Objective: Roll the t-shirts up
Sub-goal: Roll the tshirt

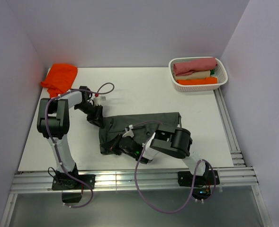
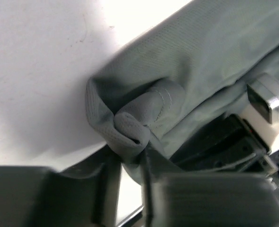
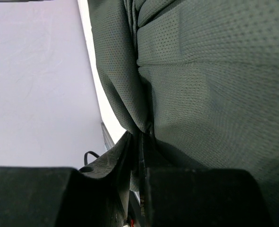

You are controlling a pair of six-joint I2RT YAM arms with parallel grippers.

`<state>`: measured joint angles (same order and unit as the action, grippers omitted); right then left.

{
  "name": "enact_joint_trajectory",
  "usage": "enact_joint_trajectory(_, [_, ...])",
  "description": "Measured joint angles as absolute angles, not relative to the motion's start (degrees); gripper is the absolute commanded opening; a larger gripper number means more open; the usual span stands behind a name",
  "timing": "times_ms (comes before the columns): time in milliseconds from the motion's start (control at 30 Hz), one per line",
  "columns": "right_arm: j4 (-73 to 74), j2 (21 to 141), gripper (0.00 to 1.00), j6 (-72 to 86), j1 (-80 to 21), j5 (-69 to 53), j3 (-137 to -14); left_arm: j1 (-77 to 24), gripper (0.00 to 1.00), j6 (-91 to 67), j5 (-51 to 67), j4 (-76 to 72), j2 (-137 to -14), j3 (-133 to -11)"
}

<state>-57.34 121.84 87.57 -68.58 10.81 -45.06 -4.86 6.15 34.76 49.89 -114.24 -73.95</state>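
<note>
A dark charcoal-grey t-shirt (image 1: 148,125) lies folded into a band across the middle of the table. My left gripper (image 1: 97,118) is at its far left corner. In the left wrist view, the left gripper (image 2: 129,158) has a bunched fold of the grey cloth (image 2: 130,135) between its fingertips. My right gripper (image 1: 122,147) is at the shirt's near left corner. In the right wrist view, the right gripper (image 3: 140,142) pinches a taut pleat of the shirt (image 3: 201,85). A bright orange t-shirt (image 1: 59,78) lies crumpled at the back left corner.
A white basket (image 1: 222,75) at the back right holds rolled shirts in pink, cream and orange. White walls close in the table on the left, back and right. Metal rails (image 1: 130,182) run along the near edge and right side. The right arm's wrist (image 2: 267,99) is close to the left gripper.
</note>
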Motion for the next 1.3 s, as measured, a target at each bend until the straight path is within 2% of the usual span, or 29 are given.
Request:
enact_joint_trajectory(67, [-56.3,121.7,0.08,87.1,-68.6,10.8,-45.5,-5.7,0.04,5.7,33.3,49.8,-114.3,-74.0])
enact_joint_trajectory(100, [-55.4,121.4,0.12,86.8,-68.5,10.9,-45.8,-6.1,0.01,5.4,32.5,49.8,-114.2,-74.1])
enact_joint_trajectory(167, [-52.3,120.5,0.19,85.9,-68.5,11.0,-46.6,-6.8,0.00,5.1,31.4,50.1,-114.0,-74.3])
enact_joint_trajectory(200, [-50.2,119.8,0.28,85.4,-68.5,11.1,-47.2,-7.3,0.00,5.0,30.0,50.2,-113.7,-74.4])
enact_joint_trajectory(300, [-41.5,117.1,0.44,83.3,-68.6,12.1,-50.2,-8.7,0.00,5.0,26.3,50.4,-112.6,-74.6])
enact_joint_trajectory(400, [-28.5,114.7,0.51,80.6,-69.1,15.0,-56.0,-9.9,0.00,5.1,22.5,50.8,-111.9,-74.9])
enact_joint_trajectory(767, [9.4,115.1,0.50,73.3,-71.5,26.6,-80.4,-12.4,0.00,5.1,15.0,52.7,-111.4,-75.9])
enact_joint_trajectory(1067, [22.2,124.4,0.49,67.9,-71.9,32.3,-95.8,-14.3,0.00,4.8,13.0,53.5,-111.4,-76.8])
enact_joint_trajectory(1300, [28.7,131.8,0.49,65.4,-71.9,33.9,-103.2,-15.3,0.00,4.8,12.3,53.9,-111.4,-77.2])
